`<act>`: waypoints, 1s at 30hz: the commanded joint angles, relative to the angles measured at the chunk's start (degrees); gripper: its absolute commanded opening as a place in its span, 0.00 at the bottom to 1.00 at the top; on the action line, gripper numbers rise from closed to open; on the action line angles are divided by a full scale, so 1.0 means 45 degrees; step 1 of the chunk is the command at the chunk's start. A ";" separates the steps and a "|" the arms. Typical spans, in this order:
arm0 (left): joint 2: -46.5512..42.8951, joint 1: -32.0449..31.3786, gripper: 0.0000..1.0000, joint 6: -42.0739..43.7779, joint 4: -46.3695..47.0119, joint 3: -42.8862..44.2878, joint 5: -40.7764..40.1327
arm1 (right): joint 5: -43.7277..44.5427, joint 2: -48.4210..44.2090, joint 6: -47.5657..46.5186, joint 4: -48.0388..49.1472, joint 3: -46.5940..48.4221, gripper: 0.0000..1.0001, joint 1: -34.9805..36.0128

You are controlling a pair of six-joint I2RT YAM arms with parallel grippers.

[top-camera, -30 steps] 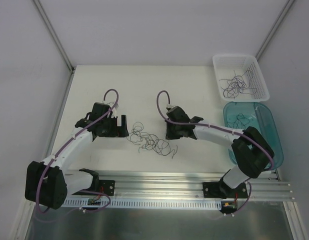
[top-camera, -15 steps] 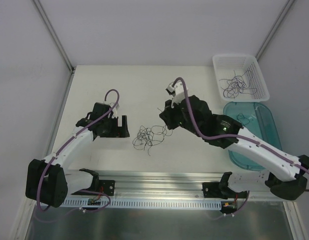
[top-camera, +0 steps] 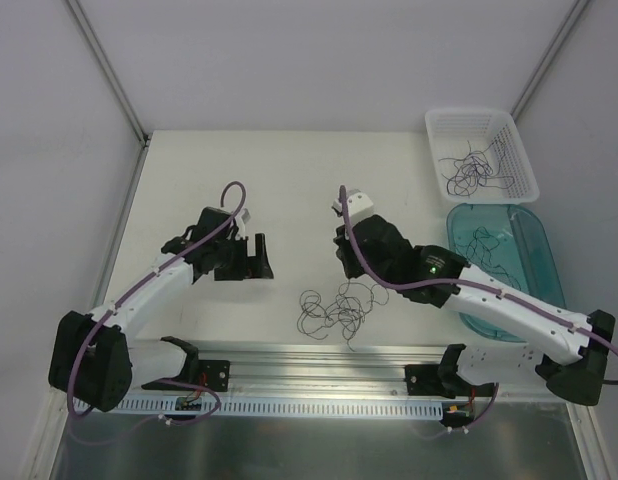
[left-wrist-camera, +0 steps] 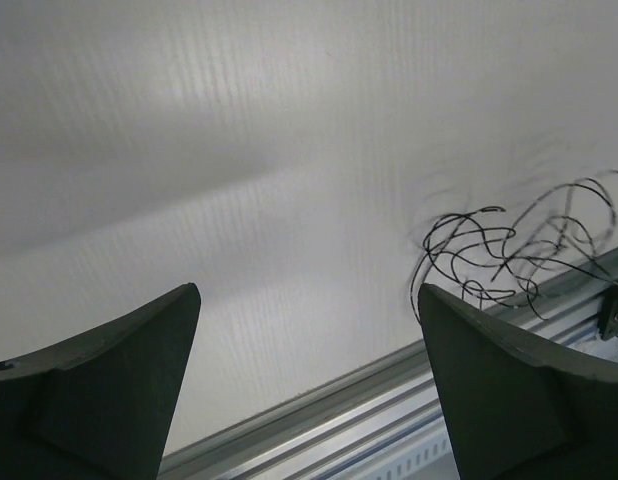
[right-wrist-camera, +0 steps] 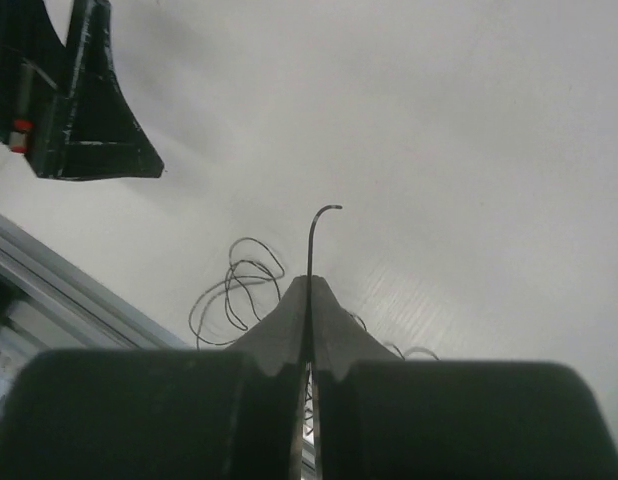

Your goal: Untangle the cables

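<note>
R gripper (right-wrist-camera: 307, 288): jaws pressed together, clamped on one strand of the cables (top-camera: 336, 308). The strand's free end curls up past my tips.
Why R: I pinch a single strand so it can be drawn out of the wad, I reckon.
Cables: loose wad hanging over the bench (top-camera: 219, 170), near the front rail (top-camera: 319, 355), between my 2 arms, just below R gripper. My strand seems to run down into it.
L gripper (left-wrist-camera: 307, 300): jaws wide apart, nothing in them, left of the wad & clear of it.
Why L: prob. ready to hold the wad while R pulls.
Basket (top-camera: 469, 113) & teal tray (top-camera: 544, 270): far R, a few strands in each. Looks like where freed ones go.
Risk: strands hair-thin & curly, so the whole wad has lifted w/ mine.
</note>
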 commanded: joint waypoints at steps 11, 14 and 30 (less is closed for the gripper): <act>0.1592 -0.6351 0.85 -0.3036 0.1653 0.0801 -0.4605 | 0.0595 -0.1418 0.1338 0.1008 -0.2651 0.01 -0.0232; 0.2823 -0.6820 0.80 -0.2665 0.1653 0.1368 -0.4938 | 0.0613 -0.1808 0.1456 0.1145 -0.2926 0.01 -0.0232; 0.5484 -0.7722 0.00 -0.1826 0.1401 0.2504 -0.6500 | 0.1179 -0.3332 0.1652 0.0211 -0.3766 0.01 -0.0252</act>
